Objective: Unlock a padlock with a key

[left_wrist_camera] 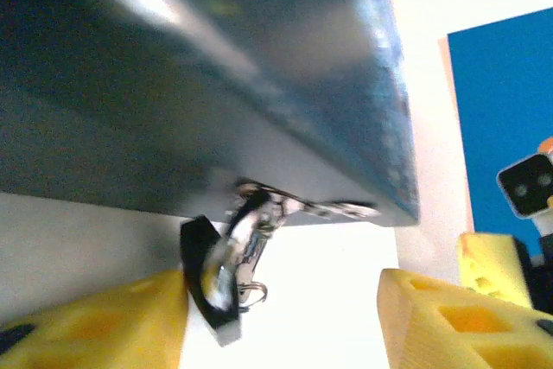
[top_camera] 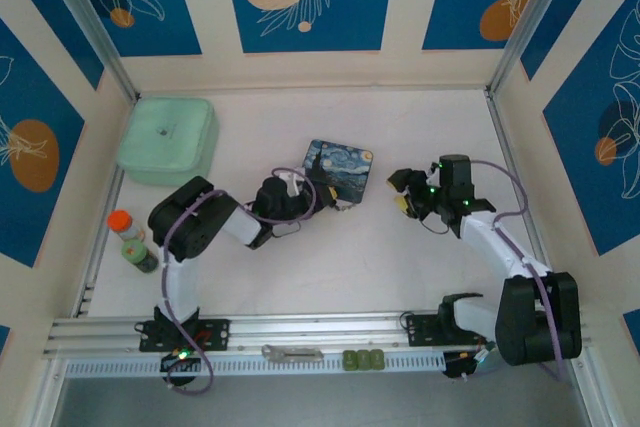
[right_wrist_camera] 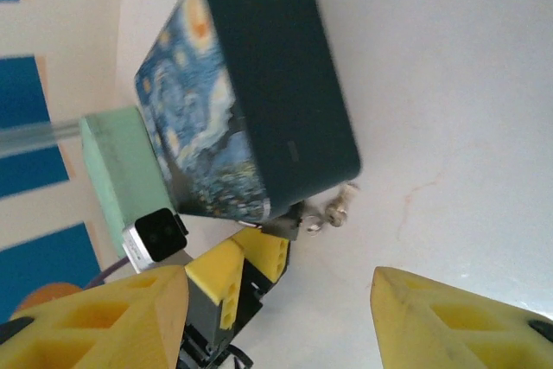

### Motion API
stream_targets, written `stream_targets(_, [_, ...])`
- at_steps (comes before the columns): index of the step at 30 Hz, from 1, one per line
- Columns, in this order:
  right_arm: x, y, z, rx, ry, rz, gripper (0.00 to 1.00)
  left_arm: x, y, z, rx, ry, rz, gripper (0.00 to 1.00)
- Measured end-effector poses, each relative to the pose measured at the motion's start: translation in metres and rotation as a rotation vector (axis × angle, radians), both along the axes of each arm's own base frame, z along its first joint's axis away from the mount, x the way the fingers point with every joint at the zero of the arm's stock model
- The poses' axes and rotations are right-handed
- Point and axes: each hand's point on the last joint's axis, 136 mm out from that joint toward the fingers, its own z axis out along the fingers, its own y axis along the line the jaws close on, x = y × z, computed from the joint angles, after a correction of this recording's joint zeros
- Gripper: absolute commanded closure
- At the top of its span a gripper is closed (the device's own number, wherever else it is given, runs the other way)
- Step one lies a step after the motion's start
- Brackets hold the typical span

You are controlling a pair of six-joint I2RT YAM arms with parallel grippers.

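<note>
The tiny padlock (left_wrist_camera: 206,281) has a dark body and lies on the table against the bottom edge of the starry-night tin (left_wrist_camera: 216,84). Its silver shackle points up toward the tin. The pale key (left_wrist_camera: 341,208) lies along the tin's edge just to the right of it. My left gripper (left_wrist_camera: 276,326) is open, and its left fingertip (left_wrist_camera: 104,326) touches the padlock's body. From the right wrist view, the key (right_wrist_camera: 342,203) lies beside the tin (right_wrist_camera: 259,101), with the padlock (right_wrist_camera: 285,225) at the left gripper's yellow fingers (right_wrist_camera: 251,257). My right gripper (right_wrist_camera: 276,317) hovers open and empty a short way off.
A mint-green lidded box (top_camera: 167,139) sits at the back left. A small bottle with an orange cap (top_camera: 130,239) stands by the left wall. A grey metal tool (top_camera: 295,354) and green blocks (top_camera: 363,359) rest on the front rail. The starry-night tin lies between the two grippers (top_camera: 402,193).
</note>
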Motion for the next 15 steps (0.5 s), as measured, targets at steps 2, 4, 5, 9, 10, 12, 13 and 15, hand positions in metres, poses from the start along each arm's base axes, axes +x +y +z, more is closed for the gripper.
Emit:
stream_targets(2, [0.003,0.007,0.012,-0.047,-0.053,0.050,0.42,-0.004,0.005,0.005,-0.007,-0.001,0.011,0.15])
stream_targets(4, [0.005,0.015,0.021,-0.094,-0.097,0.098,0.43,-0.006,0.012,0.011,-0.021,-0.008,0.026,0.00])
stream_targets(5, [0.004,0.020,0.024,-0.121,-0.120,0.127,0.43,-0.007,0.016,0.014,-0.027,-0.014,0.036,0.00])
stream_targets(9, [-0.001,0.050,0.034,-0.234,-0.197,0.280,0.43,-0.006,0.040,0.017,-0.032,-0.003,0.094,0.00])
stream_targets(10, [-0.002,0.060,0.036,-0.265,-0.214,0.327,0.44,-0.004,0.047,0.017,-0.029,0.000,0.111,0.00])
stream_targets(12, [-0.004,0.080,0.035,-0.329,-0.238,0.424,0.44,0.004,0.062,0.018,-0.020,0.008,0.152,0.00])
stream_targets(13, [-0.005,0.091,0.033,-0.364,-0.245,0.478,0.45,0.009,0.070,0.020,-0.016,0.008,0.175,0.00])
stream_targets(15, [-0.007,0.112,0.025,-0.430,-0.246,0.578,0.47,0.018,0.084,0.023,-0.012,0.012,0.214,0.00])
